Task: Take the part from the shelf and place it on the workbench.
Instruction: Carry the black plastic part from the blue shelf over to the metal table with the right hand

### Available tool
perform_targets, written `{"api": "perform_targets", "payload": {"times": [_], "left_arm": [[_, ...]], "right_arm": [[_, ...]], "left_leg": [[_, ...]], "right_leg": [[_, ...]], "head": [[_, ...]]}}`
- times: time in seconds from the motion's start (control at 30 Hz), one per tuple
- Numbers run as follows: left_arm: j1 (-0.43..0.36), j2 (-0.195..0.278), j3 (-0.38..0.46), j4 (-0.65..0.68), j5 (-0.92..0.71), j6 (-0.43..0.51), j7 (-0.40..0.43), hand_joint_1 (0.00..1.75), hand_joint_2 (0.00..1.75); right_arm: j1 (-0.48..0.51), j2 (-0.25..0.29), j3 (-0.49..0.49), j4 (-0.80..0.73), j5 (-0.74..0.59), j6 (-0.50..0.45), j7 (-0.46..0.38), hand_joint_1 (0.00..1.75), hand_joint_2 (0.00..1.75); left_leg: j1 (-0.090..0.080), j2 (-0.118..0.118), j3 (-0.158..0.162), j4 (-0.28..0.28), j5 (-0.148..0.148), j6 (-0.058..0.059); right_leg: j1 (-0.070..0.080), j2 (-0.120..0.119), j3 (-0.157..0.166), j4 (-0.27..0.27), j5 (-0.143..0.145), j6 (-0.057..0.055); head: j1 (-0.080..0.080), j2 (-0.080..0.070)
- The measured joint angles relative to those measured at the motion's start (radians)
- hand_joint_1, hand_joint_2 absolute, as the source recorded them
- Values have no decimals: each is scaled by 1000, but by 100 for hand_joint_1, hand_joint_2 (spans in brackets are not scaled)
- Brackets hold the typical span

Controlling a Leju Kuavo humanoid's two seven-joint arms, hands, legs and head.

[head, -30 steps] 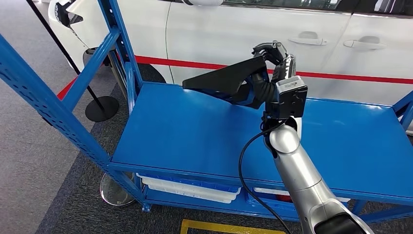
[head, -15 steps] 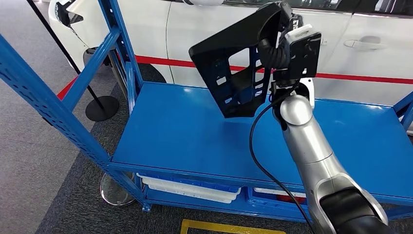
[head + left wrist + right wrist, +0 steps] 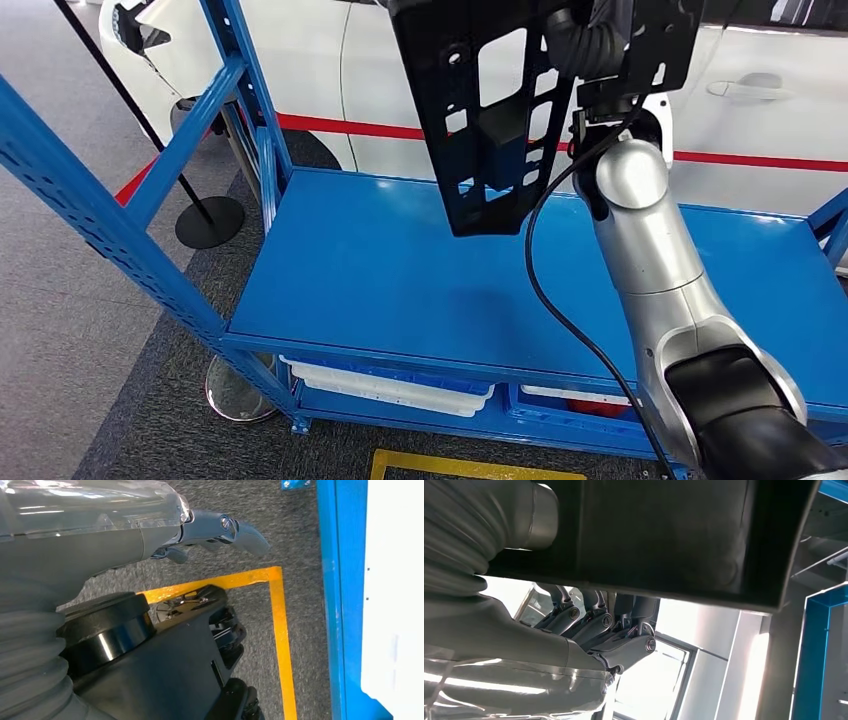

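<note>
Right hand gripped the flat black plastic part with cut-out slots, fingers curled on its edge, part hanging upright above the blue metal shelf, clear of it. Left hand hung over grey floor, fingers straight, holding nothing.

I see my right hand has climbed toward 12 o'clock in the head view, carrying the black perforated panel with it. A second ago the panel lay nearly flat, just above the blue shelf deck; half a second ago it was tilted up; now it hangs almost upright, its top edge past the picture's top and its bottom corner well clear of the deck. My right arm has straightened upward with it.
</note>
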Motion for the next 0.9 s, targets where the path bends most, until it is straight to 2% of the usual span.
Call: {"api": "perform_targets", "payload": {"times": [0.4,0.9], "left_arm": [[0,-5,3,0,-5,25,-20,0,175],[-1,-6,8,0,10,67,-8,0,175]], "right_arm": [[13,0,1,4,23,-50,-8,175,175],[30,2,1,4,28,-59,-8,175,175]], "left_leg": [[0,0,0,0,0,0],[0,0,0,0,0,0]], "right_leg": [[0,0,0,0,0,0],[0,0,0,0,0,0]], "head": [[0,0],[0,0]]}}
